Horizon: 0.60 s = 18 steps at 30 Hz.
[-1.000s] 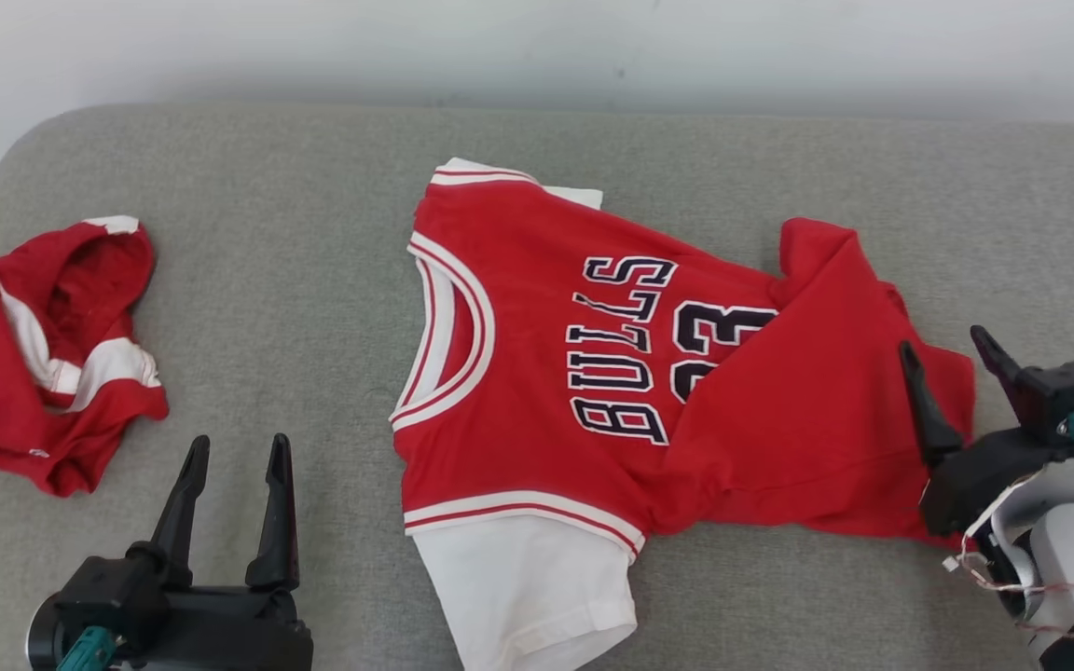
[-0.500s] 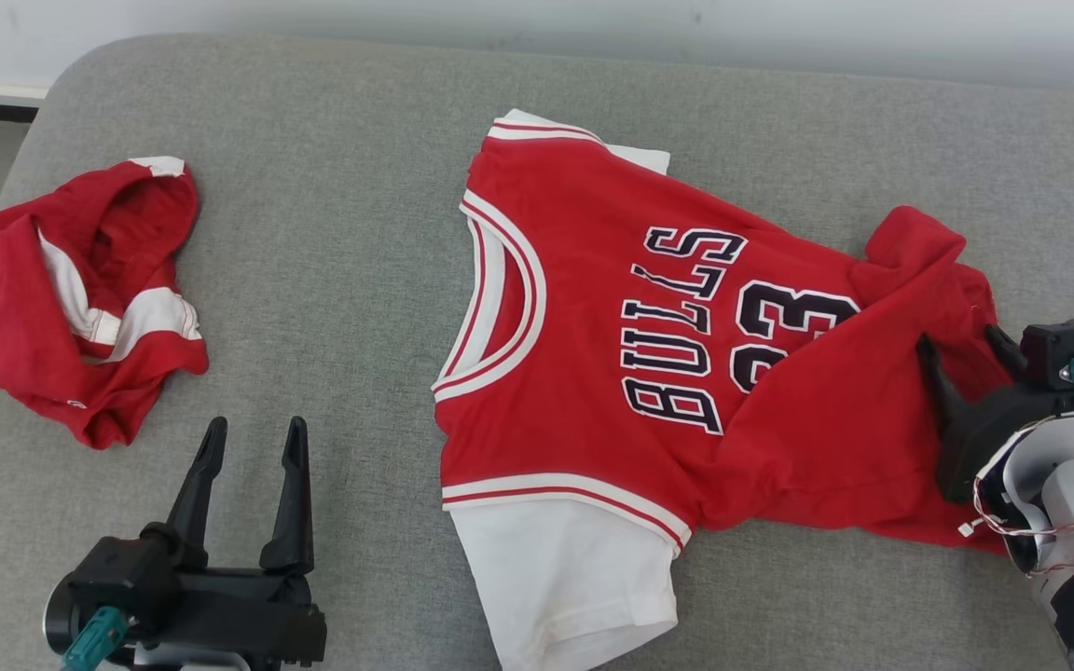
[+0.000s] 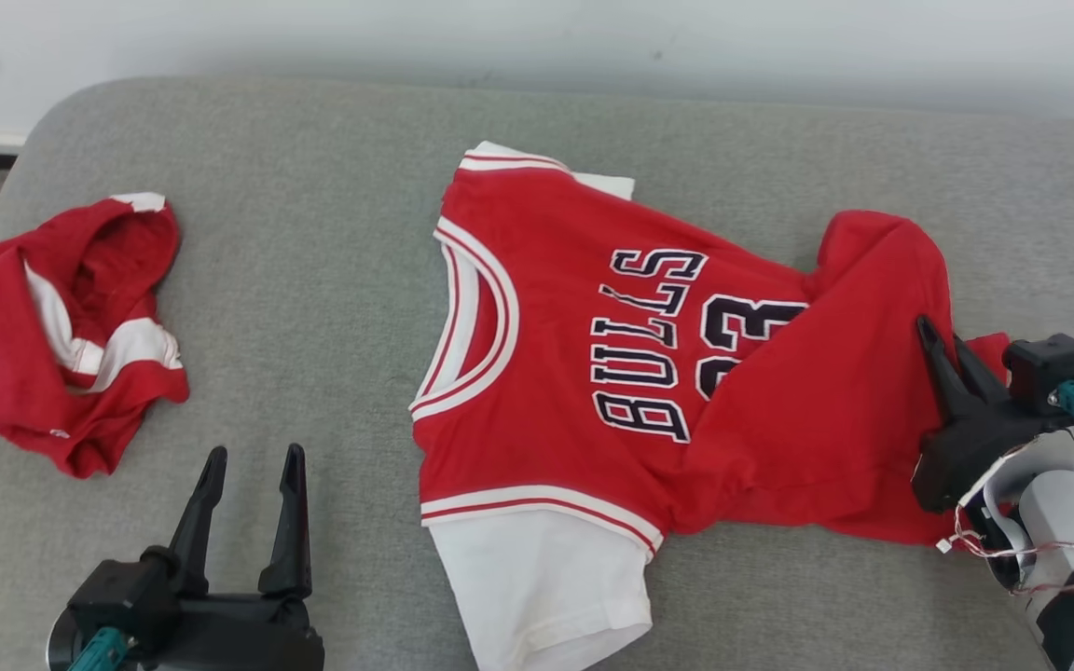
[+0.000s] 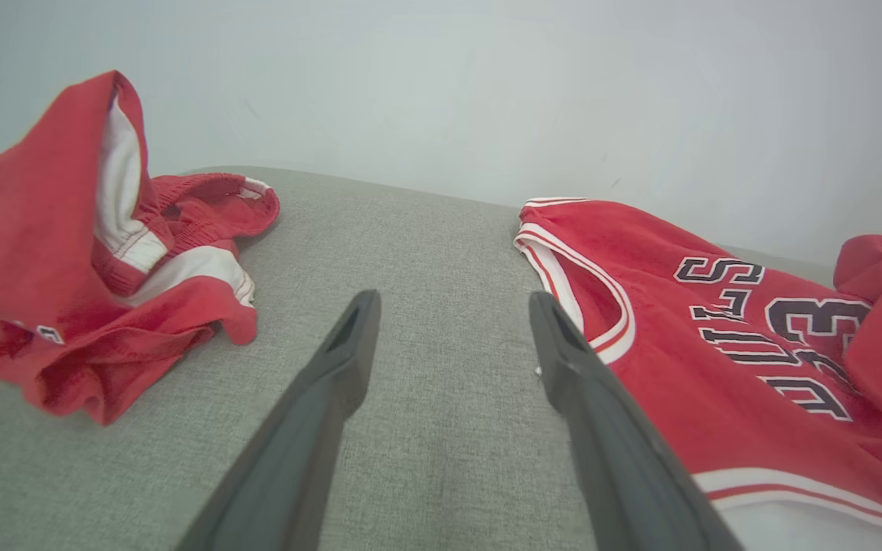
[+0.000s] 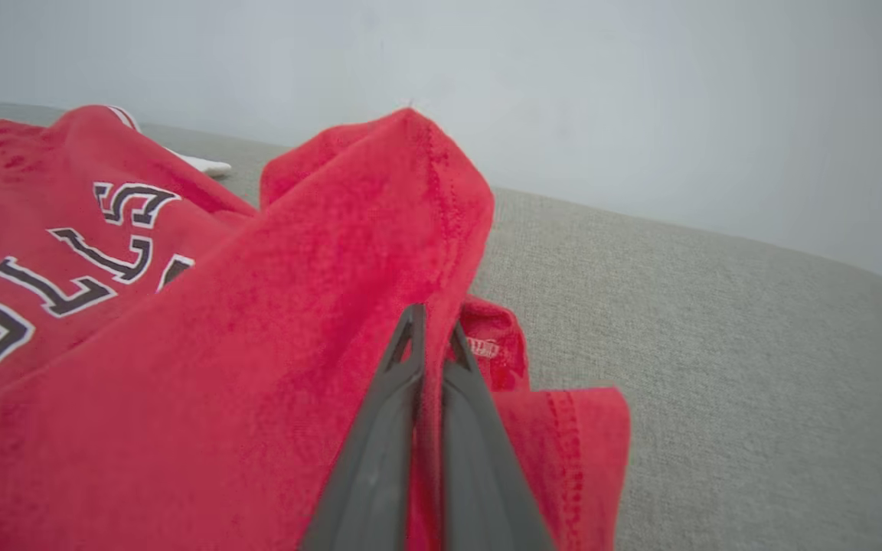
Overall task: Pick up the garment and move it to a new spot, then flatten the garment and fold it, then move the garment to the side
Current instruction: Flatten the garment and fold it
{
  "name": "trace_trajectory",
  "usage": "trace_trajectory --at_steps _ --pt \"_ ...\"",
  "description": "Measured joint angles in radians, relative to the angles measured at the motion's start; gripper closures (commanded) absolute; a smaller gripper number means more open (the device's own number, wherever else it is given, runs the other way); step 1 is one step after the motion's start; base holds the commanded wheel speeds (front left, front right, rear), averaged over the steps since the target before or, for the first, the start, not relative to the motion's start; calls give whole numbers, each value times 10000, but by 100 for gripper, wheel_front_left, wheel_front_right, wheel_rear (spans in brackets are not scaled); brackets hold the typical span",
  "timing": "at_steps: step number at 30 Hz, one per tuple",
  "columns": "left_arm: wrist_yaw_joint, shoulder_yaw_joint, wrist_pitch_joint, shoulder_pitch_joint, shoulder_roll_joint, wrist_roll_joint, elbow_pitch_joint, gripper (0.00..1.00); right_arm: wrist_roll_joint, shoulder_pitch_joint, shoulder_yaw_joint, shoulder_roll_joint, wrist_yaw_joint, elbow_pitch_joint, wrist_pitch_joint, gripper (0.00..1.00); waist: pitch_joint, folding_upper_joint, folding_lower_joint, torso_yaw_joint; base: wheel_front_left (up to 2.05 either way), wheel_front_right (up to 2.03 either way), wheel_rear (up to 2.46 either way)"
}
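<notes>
The garment is a red jersey with white sleeves and "BULLS 23" in dark letters, lying partly spread on the grey cushion, its bottom part folded over itself at the right. My right gripper is shut on that folded hem; in the right wrist view its fingers pinch a ridge of the red cloth. My left gripper stands open at the lower left, above bare cushion, with nothing between its fingers. In the left wrist view the garment lies to the right of that gripper.
A second red and white garment lies crumpled at the left end of the cushion, seen also as a heap in the left wrist view. A pale wall rises behind the cushion's far edge.
My right gripper has moved onto the folded hem and shut on it, bunching the cloth upward. The head camera has shifted. The left gripper stays open and still.
</notes>
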Motion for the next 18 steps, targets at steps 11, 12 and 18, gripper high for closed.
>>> trace_trajectory --at_steps 11,12,18 --pt "182 19 0 509 -4 -136 -81 0 -646 3751 -1503 514 0 -4103 -42 100 -437 -1 -2 -756 0 0 0" --pt "203 10 0 546 -6 -144 -75 0 -727 4058 -1626 629 0 -4259 -40 100 -441 -2 -2 -812 0 0 0" --pt "205 6 0 554 -6 -144 -50 0 -913 5025 -1919 1126 0 -4569 -42 11 -403 -2 -2 -1006 0 0 0"
